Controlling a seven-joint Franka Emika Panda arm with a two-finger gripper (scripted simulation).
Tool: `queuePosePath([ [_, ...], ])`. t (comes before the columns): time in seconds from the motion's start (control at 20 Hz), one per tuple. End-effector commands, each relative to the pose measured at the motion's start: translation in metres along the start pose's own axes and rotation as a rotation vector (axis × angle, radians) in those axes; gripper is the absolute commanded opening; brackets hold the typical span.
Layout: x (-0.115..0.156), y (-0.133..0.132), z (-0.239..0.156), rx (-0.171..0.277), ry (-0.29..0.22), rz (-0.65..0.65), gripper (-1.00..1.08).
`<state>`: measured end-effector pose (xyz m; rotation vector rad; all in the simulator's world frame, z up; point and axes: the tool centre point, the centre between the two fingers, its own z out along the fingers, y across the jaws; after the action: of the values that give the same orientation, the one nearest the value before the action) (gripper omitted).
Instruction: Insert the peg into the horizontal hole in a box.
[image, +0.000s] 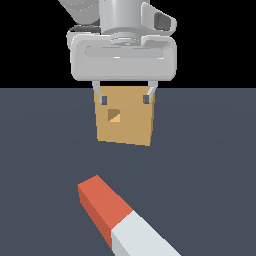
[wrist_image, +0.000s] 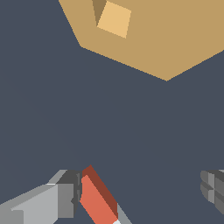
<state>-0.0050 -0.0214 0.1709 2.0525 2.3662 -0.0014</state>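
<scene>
Gripper high above the floor, fingers spread well apart, nothing between them. In the wrist view one finger just beside the red end of the peg, the other far off to the opposite edge — so open and empty, not yet closed on anything.

Behind the gripper in the exterior view, the box: tan block standing upright, face toward the camera, with the hole a small square opening set toward the exterior view's left of the face and about halfway up.

Nearer the camera, well apart from the box, the peg flat on the dark floor. Long axis diagonal: red half pointing up and toward the exterior view's left, roughly toward the box but off to one side; pale half running off the lower edge, its end out of view. Not aligned with the hole, judging by the angle.

Risks from here, as a judgement: closing with the peg against one finger instead of centred could nudge or spin it rather than grip it. A grasp near the red tip would leave a long overhang, likely to droop or twist. With a hole about as wide as the peg — any leftover yaw or tilt at the mouth could jam the tip on the face or push the box over.
</scene>
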Motion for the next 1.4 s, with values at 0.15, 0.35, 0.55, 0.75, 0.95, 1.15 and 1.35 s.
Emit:
queuePosePath([
  [0.15,-0.024,-0.007,0.012,0.000,0.001,-0.073,1.00],
  [0.35,-0.045,-0.012,0.024,0.001,0.002,-0.138,1.00],
  [0.55,-0.067,-0.015,0.035,0.001,0.003,-0.204,1.00],
  [0.75,-0.090,-0.017,0.046,0.001,0.004,-0.271,1.00],
  [0.95,-0.113,-0.017,0.058,0.001,0.005,-0.340,1.00],
  [1.15,-0.137,-0.014,0.071,0.002,0.007,-0.411,1.00],
  [1.35,-0.159,-0.011,0.082,0.002,0.008,-0.477,1.00],
])
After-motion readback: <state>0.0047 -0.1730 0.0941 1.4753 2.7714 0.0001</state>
